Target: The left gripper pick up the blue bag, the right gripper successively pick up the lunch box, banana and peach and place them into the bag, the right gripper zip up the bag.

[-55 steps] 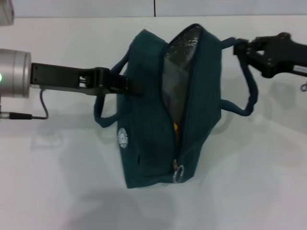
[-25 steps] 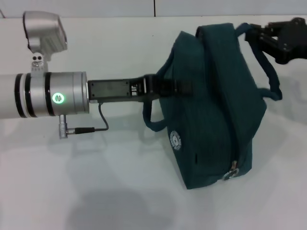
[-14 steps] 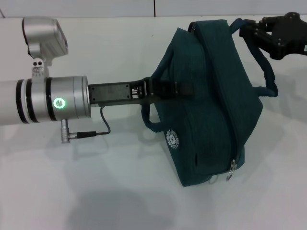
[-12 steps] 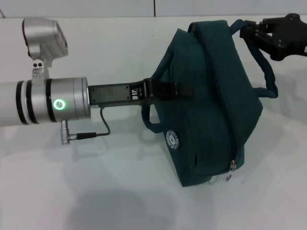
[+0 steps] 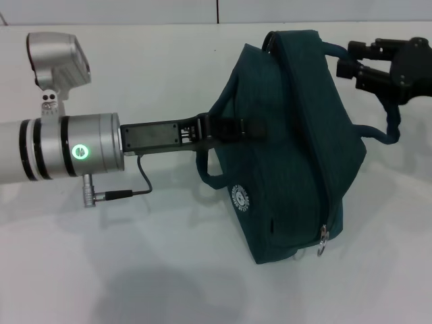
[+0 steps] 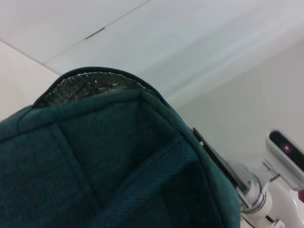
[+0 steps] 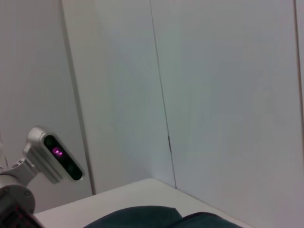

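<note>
A dark teal-blue fabric lunch bag (image 5: 290, 142) sits centre-right on the white tabletop (image 5: 135, 270), its near handle clamped in the black left hand (image 5: 253, 127), while the black right hand (image 5: 345, 61) at upper right releases the far handle.

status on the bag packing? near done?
Looks near the end. No lunch box, banana or peach is on the table, and the blue bag is still unzipped. The left gripper holds one handle; the right gripper sits at the other. Only zipping it shut looks left.
</note>
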Controlling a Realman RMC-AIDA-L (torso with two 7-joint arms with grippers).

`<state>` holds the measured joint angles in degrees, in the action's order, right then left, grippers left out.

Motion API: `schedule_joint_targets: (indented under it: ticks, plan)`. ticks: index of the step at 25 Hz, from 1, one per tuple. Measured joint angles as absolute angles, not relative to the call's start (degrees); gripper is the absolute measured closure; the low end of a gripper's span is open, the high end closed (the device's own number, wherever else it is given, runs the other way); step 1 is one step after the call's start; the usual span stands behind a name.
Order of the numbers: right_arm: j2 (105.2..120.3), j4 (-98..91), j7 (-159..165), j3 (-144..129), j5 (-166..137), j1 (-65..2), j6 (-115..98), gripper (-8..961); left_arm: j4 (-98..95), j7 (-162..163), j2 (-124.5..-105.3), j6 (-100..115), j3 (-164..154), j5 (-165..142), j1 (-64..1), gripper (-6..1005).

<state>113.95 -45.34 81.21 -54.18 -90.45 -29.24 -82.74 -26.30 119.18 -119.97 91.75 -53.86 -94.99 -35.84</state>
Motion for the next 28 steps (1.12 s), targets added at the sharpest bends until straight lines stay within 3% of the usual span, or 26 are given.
schedule_joint_targets:
  ticks: [5, 10, 18, 28]
  plan:
    - [114.04, -46.47, 80.86, -53.13, -89.92, -27.01, -85.59, 572, -26.28, 119.18, -119.97, 91.70, -53.60, -94.74, -35.15, 941]
    - [114.95, -49.96, 75.82, -52.66, -89.47, -23.56, -96.76, 305, -26.28, 119.17, -119.97, 91.62, -53.60, -94.73, -34.88, 941]
    - [115.19, -48.90, 65.34, -53.44, -92.05, -18.94, -113.68, 233, -25.80, 119.18, -119.97, 91.56, -53.65, -94.37, -34.49, 941]
    - [115.07, -32.00, 56.00, -53.40, -100.45, -18.78, -104.81, 234, -25.74, 119.18, -119.96, 91.23, -53.67, -93.34, -33.74, 940]
